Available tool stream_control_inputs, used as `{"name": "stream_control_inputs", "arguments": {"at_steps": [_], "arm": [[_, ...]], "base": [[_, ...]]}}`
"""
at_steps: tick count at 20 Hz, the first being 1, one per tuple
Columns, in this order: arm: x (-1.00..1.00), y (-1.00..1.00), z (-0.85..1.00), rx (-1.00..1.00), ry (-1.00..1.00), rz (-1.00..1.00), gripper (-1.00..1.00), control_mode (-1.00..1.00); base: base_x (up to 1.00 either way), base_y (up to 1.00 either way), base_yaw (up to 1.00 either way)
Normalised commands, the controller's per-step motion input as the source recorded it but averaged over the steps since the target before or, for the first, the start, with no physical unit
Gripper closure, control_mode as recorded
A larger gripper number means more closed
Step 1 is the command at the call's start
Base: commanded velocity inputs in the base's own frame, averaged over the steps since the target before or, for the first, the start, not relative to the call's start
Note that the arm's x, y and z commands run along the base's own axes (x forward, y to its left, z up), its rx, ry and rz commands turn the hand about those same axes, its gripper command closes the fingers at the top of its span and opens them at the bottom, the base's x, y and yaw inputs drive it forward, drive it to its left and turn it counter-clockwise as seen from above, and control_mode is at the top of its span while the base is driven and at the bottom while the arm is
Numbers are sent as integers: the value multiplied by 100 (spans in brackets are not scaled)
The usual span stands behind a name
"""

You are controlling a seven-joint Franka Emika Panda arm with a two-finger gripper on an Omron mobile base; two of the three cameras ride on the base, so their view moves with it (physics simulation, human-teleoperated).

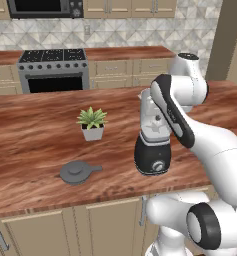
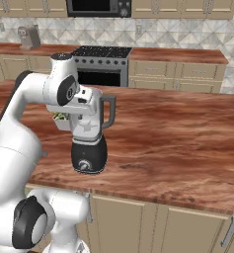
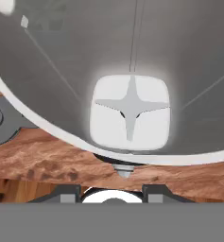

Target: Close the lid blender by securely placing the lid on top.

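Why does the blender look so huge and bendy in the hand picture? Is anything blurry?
Hand view: the camera sits right over the blender, so its jar rim curves wide and the blade looks big; the lid is cut off at the edge. Left base view: the lid casts a soft shadow on the counter. Right base view: even light, slightly soft.

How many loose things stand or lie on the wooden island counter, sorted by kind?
Blender: 1
Lid: 1
Potted plant: 1
Total: 3
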Motion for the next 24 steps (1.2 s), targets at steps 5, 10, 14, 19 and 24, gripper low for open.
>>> {"name": "stream_control_inputs", "arguments": {"at_steps": [5, 10, 14, 19, 24], "arm": [[-52, 42, -12, -2, -8, 11, -100, -100], [-39, 96, -10, -6, -5, 51, -100, -100], [-6, 88, -34, -3, 0, 75, -100, -100], [-4, 72, -53, -7, 0, 78, -100, -100], [-14, 50, -59, -23, -1, 34, -100, -100]], "base": [[0, 0, 0], [0, 0, 0], [0, 0, 0], [0, 0, 0], [0, 0, 0]]}}
